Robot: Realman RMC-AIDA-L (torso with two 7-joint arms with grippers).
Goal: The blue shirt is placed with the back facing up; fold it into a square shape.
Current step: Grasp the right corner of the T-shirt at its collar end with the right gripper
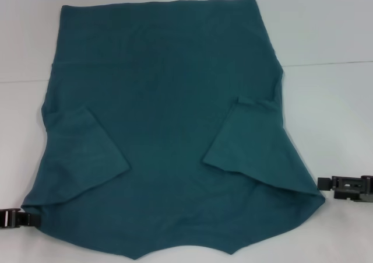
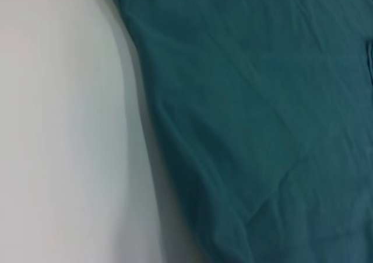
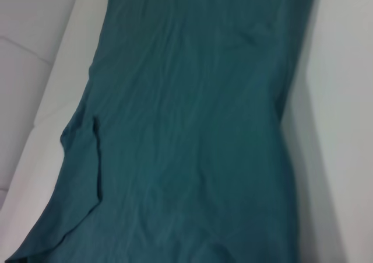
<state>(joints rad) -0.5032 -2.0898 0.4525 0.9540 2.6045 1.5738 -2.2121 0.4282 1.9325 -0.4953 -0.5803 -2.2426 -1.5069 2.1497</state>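
1. White worktop (image 1: 326,35) all round, pale and plain, and we pick things up at the left hand (image 1: 23,218), low at the near-left edge of the head view, its black tip right against the near-left corner of the blue shirt (image 1: 169,117). Whether it has cloth pinched or just sits beside it, I cannot tell.

2. Over to the right hand (image 1: 324,184), at the near-right corner, tip touching the fabric's edge. Same story: its grip cannot be read from here.

3. Out onto the shirt itself: it lies flat, spread across the middle of the worktop, plain side up, no lettering showing. Both sleeves are folded inward onto the body, one flap on each side.

4. Handling call: soft, light, limp cloth. It will drape and sag, carry no shape of its own, and probably drag a little on the surface. The faint wrinkles in both wrist views say the same.

5. Where to hold: the two near corners, pinched together and lifted evenly, so the fold stays square.

6. Orientation: the long axis runs away from the robot, straight edge at the far end, wider notched edge nearest. A fold along that axis, near end to far end, looks like the sensible route.
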